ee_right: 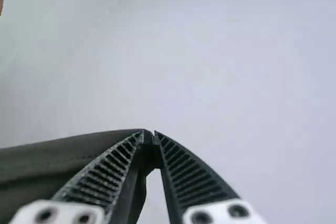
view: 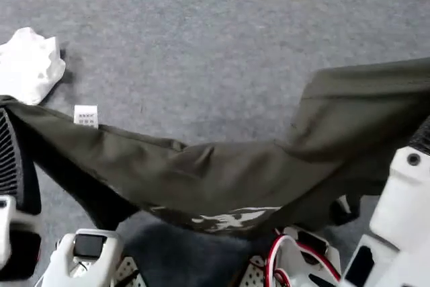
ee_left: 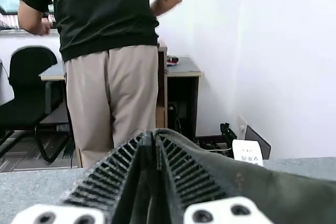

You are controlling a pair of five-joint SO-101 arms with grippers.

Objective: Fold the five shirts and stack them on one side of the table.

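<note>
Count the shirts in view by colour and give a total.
Olive-green shirt: 1
White shirt, crumpled: 1
Total: 2

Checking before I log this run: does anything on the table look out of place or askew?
No damage or spills. The olive shirt hangs stretched between the left claw and right claw, both shut on it, sagging in the middle above the table, not lying flat. A white cloth sits crumpled at the table's left edge.
</note>
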